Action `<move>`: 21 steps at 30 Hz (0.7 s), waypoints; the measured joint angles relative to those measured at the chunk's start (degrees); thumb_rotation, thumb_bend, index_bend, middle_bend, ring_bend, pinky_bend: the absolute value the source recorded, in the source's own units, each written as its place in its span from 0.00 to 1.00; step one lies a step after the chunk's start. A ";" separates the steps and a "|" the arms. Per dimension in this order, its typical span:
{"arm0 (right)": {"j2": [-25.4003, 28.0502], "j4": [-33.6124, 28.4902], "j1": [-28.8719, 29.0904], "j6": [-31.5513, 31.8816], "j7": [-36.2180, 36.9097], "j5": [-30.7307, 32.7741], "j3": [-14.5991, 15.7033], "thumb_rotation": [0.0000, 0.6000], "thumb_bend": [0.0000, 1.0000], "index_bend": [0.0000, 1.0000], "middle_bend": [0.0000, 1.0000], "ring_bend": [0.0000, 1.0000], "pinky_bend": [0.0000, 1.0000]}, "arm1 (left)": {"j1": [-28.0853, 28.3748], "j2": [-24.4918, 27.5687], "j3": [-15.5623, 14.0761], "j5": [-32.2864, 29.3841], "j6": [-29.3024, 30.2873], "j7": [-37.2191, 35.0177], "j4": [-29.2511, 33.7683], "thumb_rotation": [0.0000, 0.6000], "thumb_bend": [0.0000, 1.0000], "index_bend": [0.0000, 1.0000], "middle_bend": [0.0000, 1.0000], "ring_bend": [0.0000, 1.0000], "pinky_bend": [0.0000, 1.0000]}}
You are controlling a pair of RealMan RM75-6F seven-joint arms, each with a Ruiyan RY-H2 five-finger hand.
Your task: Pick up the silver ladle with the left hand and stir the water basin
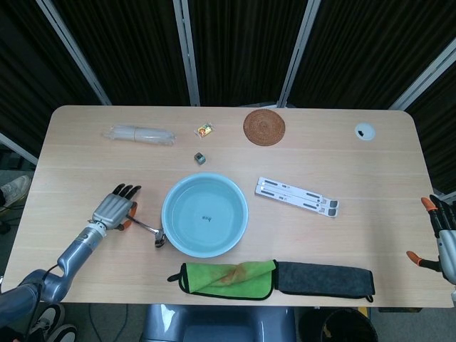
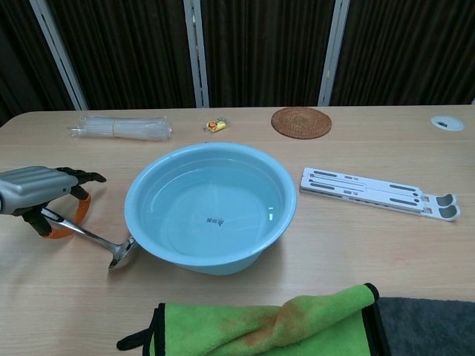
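A light blue water basin [image 1: 165, 214] [image 2: 210, 264] stands in the middle of the table, with water in it. The silver ladle [image 1: 147, 229] [image 2: 89, 236] lies low at the basin's left side, its bowl against the basin wall and its handle running up-left under my left hand [image 1: 114, 208] [image 2: 37, 189]. That hand pinches the handle's end between thumb and fingers, the fingers stretched forward. My right hand [image 1: 442, 239] hangs off the table's right edge with its fingers apart and nothing in it; it shows only in the head view.
A green cloth [image 1: 228, 278] and a grey cloth [image 1: 324, 279] lie along the front edge. A white folding stand [image 1: 296, 196] lies right of the basin. Further back are a woven coaster [image 1: 263, 126], a plastic bundle [image 1: 139, 133], a candy [image 1: 205, 130] and a small block [image 1: 200, 158].
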State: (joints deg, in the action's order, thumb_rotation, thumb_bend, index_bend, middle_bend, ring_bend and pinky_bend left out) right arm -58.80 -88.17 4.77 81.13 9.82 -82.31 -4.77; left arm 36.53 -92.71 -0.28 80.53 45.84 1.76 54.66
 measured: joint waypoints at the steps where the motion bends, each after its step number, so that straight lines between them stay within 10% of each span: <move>1: -0.05 0.00 0.00 0.00 -0.08 -0.04 0.02 1.00 0.02 0.01 0.00 0.00 0.00 | -0.24 0.40 -0.07 0.13 0.58 0.02 0.56 1.00 0.36 0.54 0.00 0.00 0.00; 21: -0.31 -0.53 -0.02 0.42 -0.89 -1.23 0.49 1.00 0.02 0.01 0.00 0.00 0.00 | -4.88 10.56 -2.70 2.86 8.15 -0.53 15.94 1.00 0.37 0.55 0.00 0.00 0.00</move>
State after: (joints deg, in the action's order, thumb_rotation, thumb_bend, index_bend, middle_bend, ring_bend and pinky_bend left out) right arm -59.11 -88.70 4.74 81.56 8.93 -83.54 -4.28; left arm 31.65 -82.15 -2.98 83.39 53.99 1.23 70.60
